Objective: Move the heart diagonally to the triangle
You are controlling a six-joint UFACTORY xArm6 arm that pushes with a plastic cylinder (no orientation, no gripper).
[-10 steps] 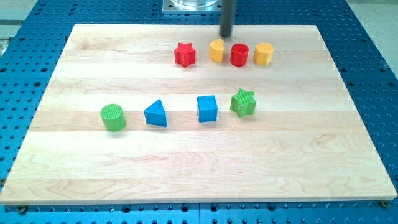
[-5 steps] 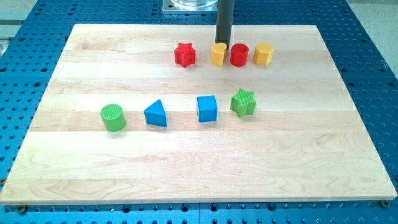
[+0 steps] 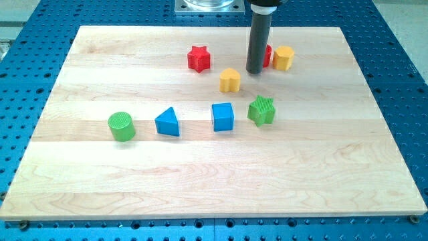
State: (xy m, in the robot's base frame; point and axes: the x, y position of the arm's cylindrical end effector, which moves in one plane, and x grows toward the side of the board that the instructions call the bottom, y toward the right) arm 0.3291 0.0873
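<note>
The yellow heart [image 3: 229, 79] lies on the wooden board, below the top row and up and right of the blue triangle [image 3: 167, 122]. My tip [image 3: 254, 71] stands just to the heart's upper right, a small gap away. The rod hides most of the red cylinder [image 3: 267, 55] behind it.
A red star [image 3: 198, 58] and a yellow hexagonal block [image 3: 283, 57] sit in the top row. A green cylinder [image 3: 122, 126], a blue cube [image 3: 223, 116] and a green star [image 3: 261, 110] share the middle row with the triangle. The board's edge [image 3: 214, 215] borders a blue perforated table.
The rod came toward the view's bottom right. The yellow heart slid out of the top row, down and slightly left, toward the middle row.
</note>
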